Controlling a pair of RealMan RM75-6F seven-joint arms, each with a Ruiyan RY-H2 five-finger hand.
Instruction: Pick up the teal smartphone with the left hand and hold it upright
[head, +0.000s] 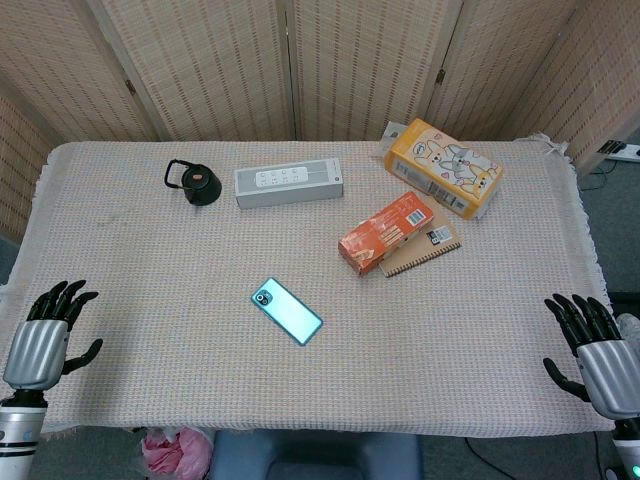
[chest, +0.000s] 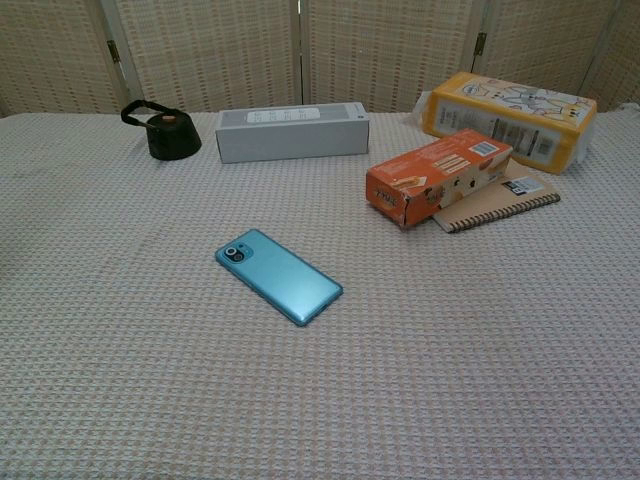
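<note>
The teal smartphone lies flat, back side up, near the middle of the cloth-covered table, its camera end toward the far left. In the chest view the smartphone sits alone on the weave. My left hand hovers at the table's front left corner, fingers spread, holding nothing, well to the left of the phone. At the front right corner my right hand is likewise empty with fingers apart. Neither hand shows in the chest view.
Along the back stand a black bottle lid, a grey box and a yellow carton. An orange box leans on a spiral notebook right of centre. Bamboo screens close off the rear.
</note>
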